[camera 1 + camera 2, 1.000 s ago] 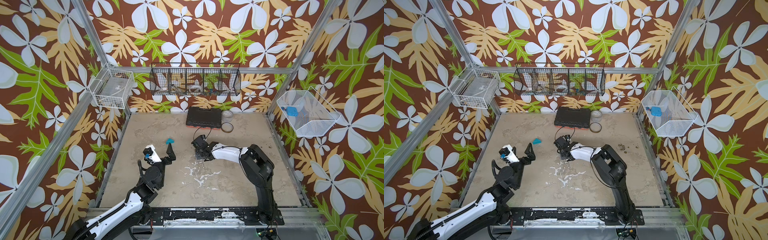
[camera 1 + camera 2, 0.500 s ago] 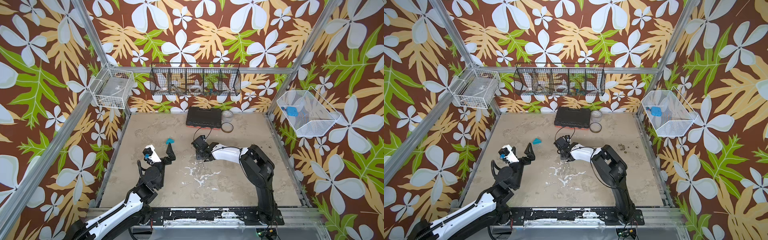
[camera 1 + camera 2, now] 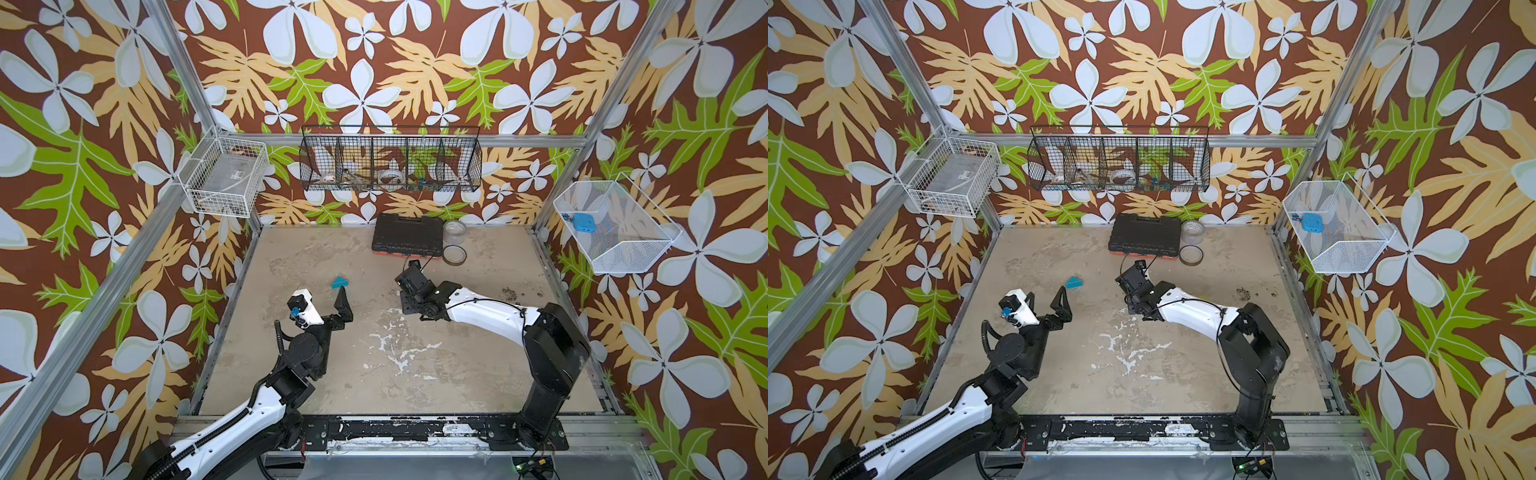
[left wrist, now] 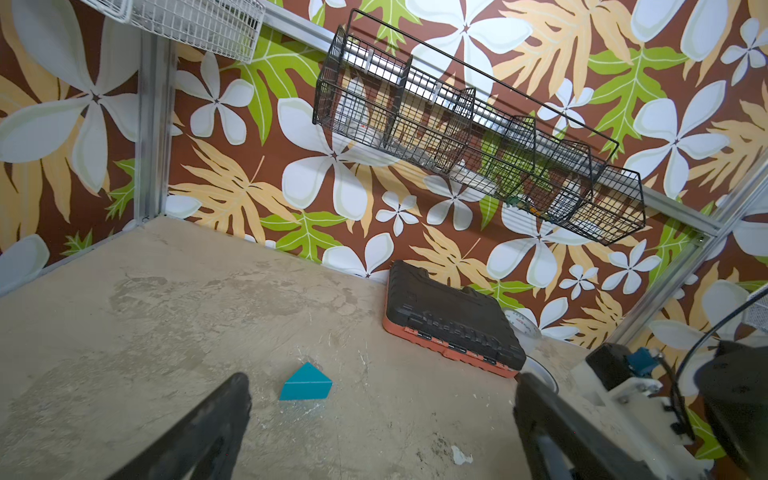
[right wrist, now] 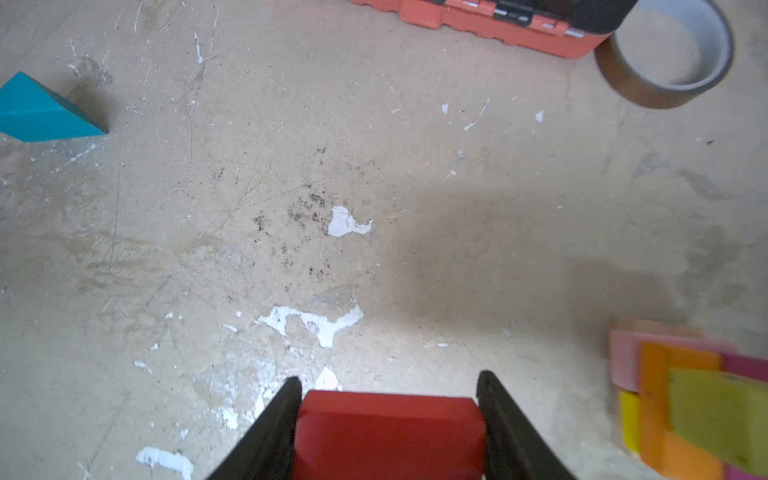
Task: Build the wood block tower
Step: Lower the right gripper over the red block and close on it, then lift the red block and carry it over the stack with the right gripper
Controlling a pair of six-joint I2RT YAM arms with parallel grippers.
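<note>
Scuffed beige tabletop point(image 3: 457, 374): right gripper point(image 5: 389, 378) pinches 1 red block point(image 5: 388, 432) near the multicoloured tower point(image 5: 681, 395); left gripper point(image 4: 382, 381) gapes wide, facing the teal wedge point(image 4: 306, 384).

A multicoloured stack of painted wooden blocks point(image 5: 681, 390) is blurred and cut off at the right wrist view's edge. The red wooden block point(image 5: 388, 432) also runs off that view.

Red brick point(image 5: 388, 432) tight between black jaws; teal wedge point(image 5: 41, 110) and blurred multicoloured stack point(image 5: 681, 395) well apart on scuffed desk point(image 5: 374, 166).
</note>
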